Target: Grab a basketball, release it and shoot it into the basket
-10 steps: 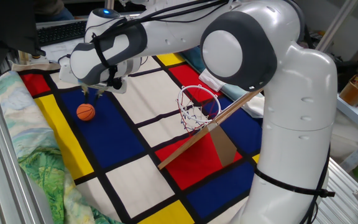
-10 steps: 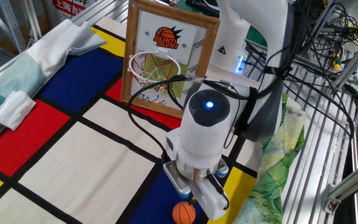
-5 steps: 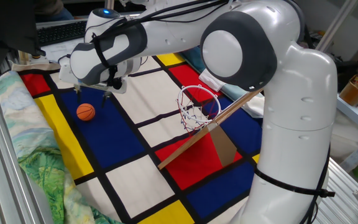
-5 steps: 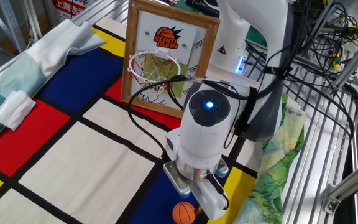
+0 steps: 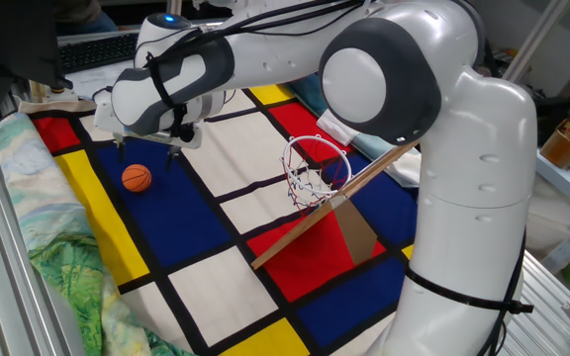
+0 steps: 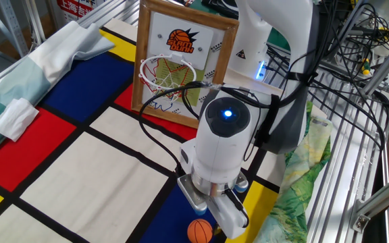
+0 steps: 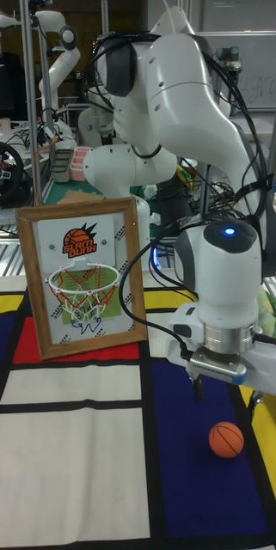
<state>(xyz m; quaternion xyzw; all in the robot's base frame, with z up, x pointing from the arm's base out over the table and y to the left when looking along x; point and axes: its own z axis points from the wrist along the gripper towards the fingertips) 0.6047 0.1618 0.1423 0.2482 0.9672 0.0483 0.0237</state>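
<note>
The white Franka arm reaches low, its two-finger gripper pointing downward, fingers spread apart (nothing between them).

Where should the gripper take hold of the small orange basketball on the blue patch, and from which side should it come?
Grip the basketball across its widest middle, coming straight down from above. It is round, so no side is better, and it lies free on the blue patch with nothing touching it. The open gripper hangs just above it, fingers apart, probably wide enough.

The tool hides no part of the basketball.
</note>
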